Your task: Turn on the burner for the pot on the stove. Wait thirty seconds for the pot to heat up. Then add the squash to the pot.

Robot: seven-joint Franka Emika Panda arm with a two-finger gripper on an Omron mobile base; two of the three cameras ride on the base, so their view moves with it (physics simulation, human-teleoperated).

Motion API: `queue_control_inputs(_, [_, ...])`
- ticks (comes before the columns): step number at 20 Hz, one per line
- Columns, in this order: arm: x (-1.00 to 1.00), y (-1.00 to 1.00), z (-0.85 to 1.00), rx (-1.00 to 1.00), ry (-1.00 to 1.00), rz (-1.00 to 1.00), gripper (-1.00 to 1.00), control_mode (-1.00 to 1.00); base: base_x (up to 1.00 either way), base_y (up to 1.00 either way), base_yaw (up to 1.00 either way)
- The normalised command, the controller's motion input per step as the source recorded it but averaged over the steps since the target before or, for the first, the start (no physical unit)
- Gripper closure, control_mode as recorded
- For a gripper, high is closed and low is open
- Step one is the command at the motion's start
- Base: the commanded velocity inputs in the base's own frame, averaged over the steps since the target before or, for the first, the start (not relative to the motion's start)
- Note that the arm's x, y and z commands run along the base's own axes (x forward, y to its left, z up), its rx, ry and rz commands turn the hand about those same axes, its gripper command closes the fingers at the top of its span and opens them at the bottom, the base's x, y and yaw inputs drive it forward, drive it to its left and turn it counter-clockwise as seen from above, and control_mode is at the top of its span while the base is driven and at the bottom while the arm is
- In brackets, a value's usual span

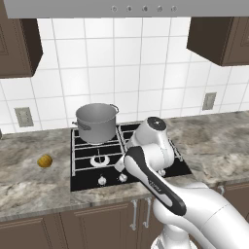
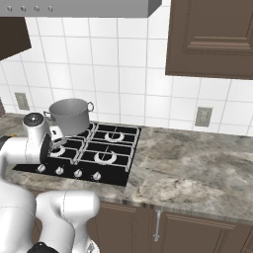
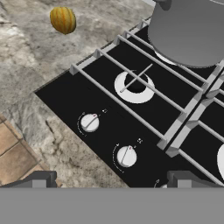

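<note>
The grey pot [image 1: 97,121] [image 2: 70,115] [image 3: 192,30] stands on the rear left corner of the black stove [image 1: 82,184] [image 2: 113,174] [image 3: 100,94]. The burner beneath it is hidden by the pot. The yellow-orange squash [image 1: 44,161] [image 3: 63,19] lies on the counter left of the stove. My gripper [image 3: 113,179] is open and holds nothing. It hovers above the stove's front edge, over the two left silver knobs [image 3: 89,122] [image 3: 126,156]. The bare front left burner [image 1: 99,160] [image 3: 134,85] sits between those knobs and the pot.
Marble counter [image 1: 209,146] [image 2: 197,173] stretches to the right of the stove. My own arm covers the stove's right half in the left base view. A range hood [image 1: 131,7] and dark wall cabinets [image 2: 212,39] hang above. Tiled floor [image 3: 8,153] shows below the counter edge.
</note>
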Motion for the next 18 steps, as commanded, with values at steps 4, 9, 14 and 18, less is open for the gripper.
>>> queue_control_inputs(4, [0.0, 0.0, 0.0, 0.0, 0.0, 0.0, -1.0, -1.0, 0.0, 0.0, 0.0])
queue_control_inputs(9, [0.0, 0.0, 0.0, 0.0, 0.0, 0.0, -1.0, -1.0, 0.0, 0.0, 0.0])
queue_control_inputs(14, [0.0, 0.0, 0.0, 0.0, 0.0, 0.0, -1.0, -1.0, 0.0, 0.0, 0.0])
queue_control_inputs(18, [0.0, 0.0, 0.0, 0.0, 0.0, 0.0, -1.0, -1.0, 0.0, 0.0, 0.0])
